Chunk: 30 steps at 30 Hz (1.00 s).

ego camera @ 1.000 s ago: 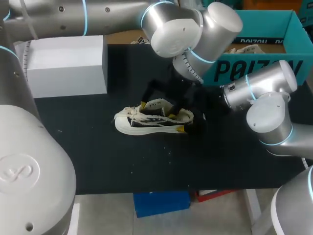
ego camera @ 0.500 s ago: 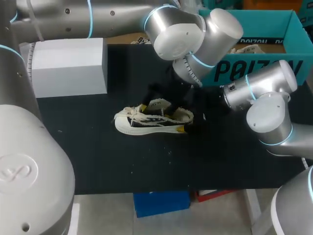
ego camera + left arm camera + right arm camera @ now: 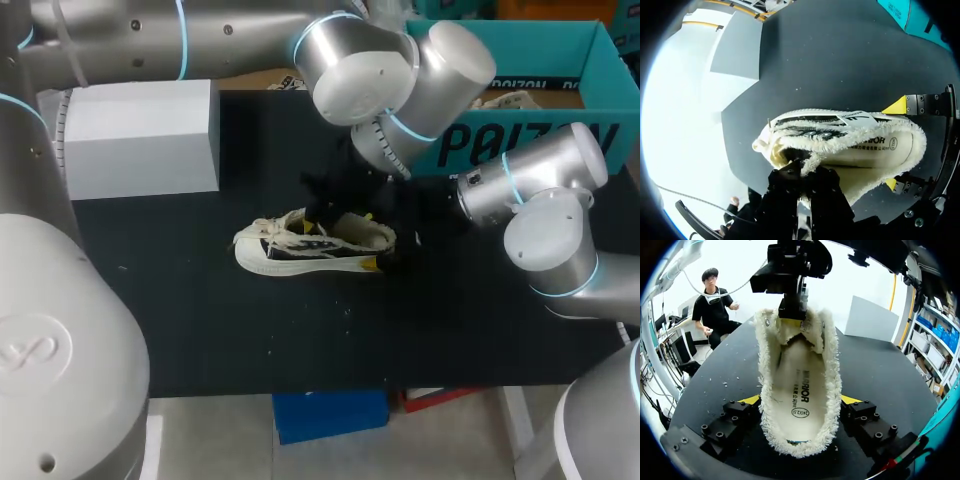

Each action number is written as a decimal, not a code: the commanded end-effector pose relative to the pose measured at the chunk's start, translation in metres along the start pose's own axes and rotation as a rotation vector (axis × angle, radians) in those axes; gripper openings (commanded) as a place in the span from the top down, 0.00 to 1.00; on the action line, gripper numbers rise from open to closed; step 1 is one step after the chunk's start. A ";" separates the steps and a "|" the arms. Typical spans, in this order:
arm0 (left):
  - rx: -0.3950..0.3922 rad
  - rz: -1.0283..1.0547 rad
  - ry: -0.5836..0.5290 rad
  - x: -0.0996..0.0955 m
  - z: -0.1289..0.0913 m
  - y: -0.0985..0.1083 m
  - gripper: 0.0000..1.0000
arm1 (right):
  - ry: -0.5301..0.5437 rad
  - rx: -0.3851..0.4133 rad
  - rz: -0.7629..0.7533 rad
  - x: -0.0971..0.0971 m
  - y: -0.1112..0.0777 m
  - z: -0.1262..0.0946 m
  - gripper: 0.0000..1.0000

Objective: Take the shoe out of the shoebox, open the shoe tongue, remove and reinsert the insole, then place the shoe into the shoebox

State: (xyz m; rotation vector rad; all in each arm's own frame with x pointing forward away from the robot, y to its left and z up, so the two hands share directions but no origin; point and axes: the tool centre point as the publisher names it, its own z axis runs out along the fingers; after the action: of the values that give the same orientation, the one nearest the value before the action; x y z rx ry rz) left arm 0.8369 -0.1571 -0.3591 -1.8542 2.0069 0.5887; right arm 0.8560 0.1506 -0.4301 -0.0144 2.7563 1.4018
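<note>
Shoe (image 3: 310,245) and teal shoebox (image 3: 530,140) sit well apart in the head view: the shoe stands on its sole on the black table (image 3: 200,300), toe to our left, with a white box (image 3: 140,130) beyond it. Our left arm reaches past the middle, and the left gripper (image 3: 322,208) hangs over the shoe's opening, while the right gripper (image 3: 372,240) straddles the heel. From the left wrist, we see our dark fingers (image 3: 790,181) pressed together on the fleecy tongue (image 3: 812,161), with the other gripper's yellow tips on either side of the heel ahead. From the right wrist, our yellow fingertips (image 3: 751,400) stand wide apart yet press the shoe's heel from both sides, clamped on it. The insole (image 3: 800,390) lies flat inside, and the left gripper pinches the tongue at the far end.
</note>
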 end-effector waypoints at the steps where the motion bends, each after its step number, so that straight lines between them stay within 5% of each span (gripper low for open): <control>1: 0.013 0.000 0.001 -0.002 -0.003 0.002 1.00 | 0.001 0.002 0.001 0.000 0.001 0.002 1.00; 12: 0.062 -0.024 0.032 -0.015 -0.017 0.004 1.00 | 0.001 0.002 0.001 0.000 0.001 0.002 1.00; 30: 0.152 -0.128 0.167 -0.053 -0.010 0.018 1.00 | 0.001 0.002 0.001 0.000 0.001 0.002 1.00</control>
State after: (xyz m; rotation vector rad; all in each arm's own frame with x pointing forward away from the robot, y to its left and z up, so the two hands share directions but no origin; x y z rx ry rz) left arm 0.8308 -0.1285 -0.3268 -1.9428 1.9086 0.3503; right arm 0.8559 0.1508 -0.4299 -0.0151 2.7562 1.4022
